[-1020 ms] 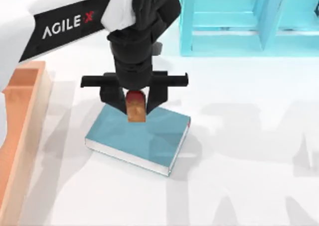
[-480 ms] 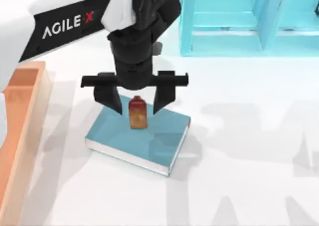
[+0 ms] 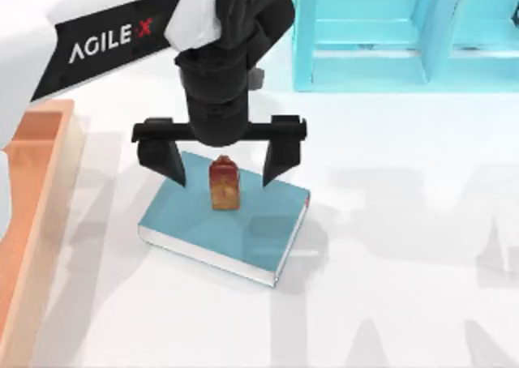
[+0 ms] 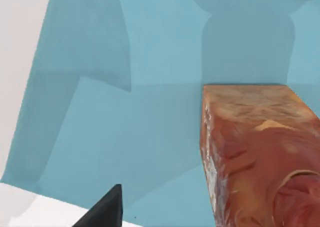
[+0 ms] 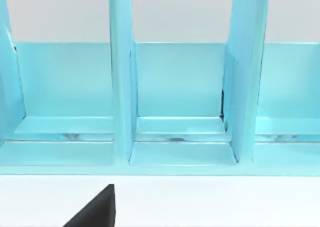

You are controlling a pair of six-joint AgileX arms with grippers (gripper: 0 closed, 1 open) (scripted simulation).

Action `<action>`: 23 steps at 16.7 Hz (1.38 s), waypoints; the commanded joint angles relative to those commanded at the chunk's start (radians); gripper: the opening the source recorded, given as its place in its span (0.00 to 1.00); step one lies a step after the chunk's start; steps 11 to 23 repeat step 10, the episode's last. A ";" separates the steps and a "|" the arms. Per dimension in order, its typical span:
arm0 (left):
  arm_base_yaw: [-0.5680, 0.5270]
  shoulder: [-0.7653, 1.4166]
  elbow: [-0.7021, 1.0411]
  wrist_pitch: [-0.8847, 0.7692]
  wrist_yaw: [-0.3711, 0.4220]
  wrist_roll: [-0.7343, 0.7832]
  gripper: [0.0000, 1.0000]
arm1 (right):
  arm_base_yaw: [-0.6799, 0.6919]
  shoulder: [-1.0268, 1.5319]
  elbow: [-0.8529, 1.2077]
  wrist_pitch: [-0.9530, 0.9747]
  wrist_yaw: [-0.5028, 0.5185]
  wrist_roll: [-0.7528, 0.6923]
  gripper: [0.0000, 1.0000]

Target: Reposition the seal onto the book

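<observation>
The seal, a small brown-orange block with a darker reddish top, stands upright on the far part of the teal-blue book. My left gripper hangs over it, open, one black finger well clear of the seal on each side. From the left wrist the seal looms close over the book's cover, with one dark fingertip beside it. A black fingertip of the right gripper appears in the right wrist view, facing the shelf unit; its state is not readable.
A light-blue shelf unit with upright dividers stands at the back right. An orange wooden tray runs along the table's left side. White tabletop lies in front of and to the right of the book.
My left gripper has let go of the seal and spread its fingers wide. The seal now stands free on the book.
</observation>
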 joint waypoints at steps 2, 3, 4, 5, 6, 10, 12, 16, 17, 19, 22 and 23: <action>0.002 0.000 0.000 0.000 0.000 0.000 1.00 | 0.000 0.000 0.000 0.000 0.000 0.000 1.00; 0.001 0.000 0.003 -0.003 0.000 0.000 1.00 | 0.000 0.000 0.000 0.000 0.000 0.000 1.00; 0.001 0.000 0.014 -0.015 0.000 0.000 1.00 | 0.000 0.000 0.000 0.000 0.000 0.000 1.00; 0.001 -0.001 0.032 -0.033 0.000 -0.001 1.00 | 0.000 0.000 0.000 0.000 0.000 0.000 1.00; 0.001 -0.002 0.052 -0.055 0.000 -0.001 1.00 | 0.000 0.000 0.000 0.000 0.000 0.000 1.00; 0.001 -0.007 0.108 -0.115 0.000 -0.001 1.00 | 0.000 0.000 0.000 0.000 0.000 0.000 1.00; 0.001 -0.007 0.108 -0.115 0.000 -0.001 1.00 | 0.000 0.000 0.000 0.000 0.000 0.000 1.00; 0.001 -0.007 0.108 -0.115 0.000 -0.001 1.00 | 0.000 0.000 0.000 0.000 0.000 0.000 1.00; 0.001 -0.007 0.108 -0.115 0.000 -0.001 1.00 | 0.000 0.000 0.000 0.000 0.000 0.000 1.00; 0.001 -0.007 0.108 -0.115 0.000 -0.001 1.00 | 0.000 0.000 0.000 0.000 0.000 0.000 1.00; 0.001 -0.007 0.108 -0.115 0.000 -0.001 1.00 | 0.000 0.000 0.000 0.000 0.000 0.000 1.00; 0.001 -0.007 0.108 -0.115 0.000 -0.001 1.00 | 0.000 0.000 0.000 0.000 0.000 0.000 1.00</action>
